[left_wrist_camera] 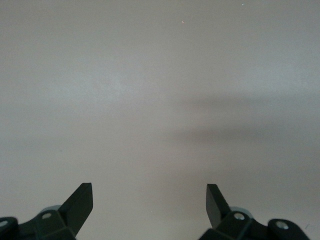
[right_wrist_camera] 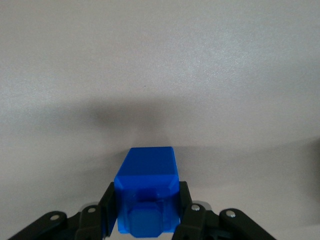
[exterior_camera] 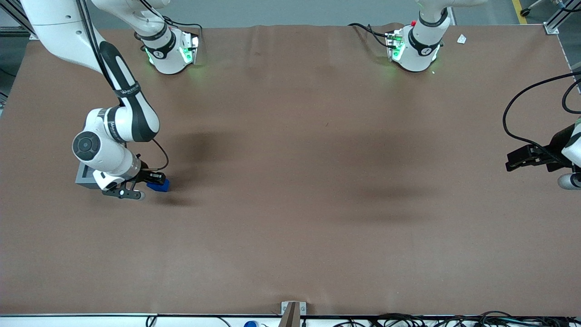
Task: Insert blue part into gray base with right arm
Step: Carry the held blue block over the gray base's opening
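The blue part sits between my right gripper's fingers, which press on its two sides; its square stub faces the wrist camera. In the front view the right gripper holds the blue part low over the brown table, toward the working arm's end. The gray base stands on the table right beside the gripper, mostly hidden by the white wrist of the right arm; only one corner and a bit of its dark socket show.
The brown table cover stretches wide toward the parked arm's end. The two arm bases stand at the table's back edge. A small bracket sits at the front edge.
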{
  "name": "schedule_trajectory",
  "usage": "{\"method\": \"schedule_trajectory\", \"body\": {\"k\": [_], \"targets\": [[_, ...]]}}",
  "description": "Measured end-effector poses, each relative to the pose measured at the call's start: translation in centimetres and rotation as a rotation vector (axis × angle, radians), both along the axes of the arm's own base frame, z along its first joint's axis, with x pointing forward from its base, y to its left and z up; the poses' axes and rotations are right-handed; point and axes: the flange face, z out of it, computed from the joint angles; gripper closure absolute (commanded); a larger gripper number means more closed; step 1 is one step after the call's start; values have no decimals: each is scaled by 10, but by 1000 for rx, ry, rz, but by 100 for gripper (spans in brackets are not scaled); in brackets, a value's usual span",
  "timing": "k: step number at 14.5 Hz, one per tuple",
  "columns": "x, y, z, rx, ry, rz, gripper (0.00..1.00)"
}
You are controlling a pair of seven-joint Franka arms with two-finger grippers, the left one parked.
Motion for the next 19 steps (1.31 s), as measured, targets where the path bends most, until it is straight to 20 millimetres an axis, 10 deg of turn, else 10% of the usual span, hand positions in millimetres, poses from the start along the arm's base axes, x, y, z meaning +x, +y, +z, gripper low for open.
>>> {"method": "schedule_trajectory", "body": {"k": [9, 19], "targets": [[21, -29, 88, -12, 31, -26, 78], [10, -141, 140, -15, -39, 78, 78]]}}
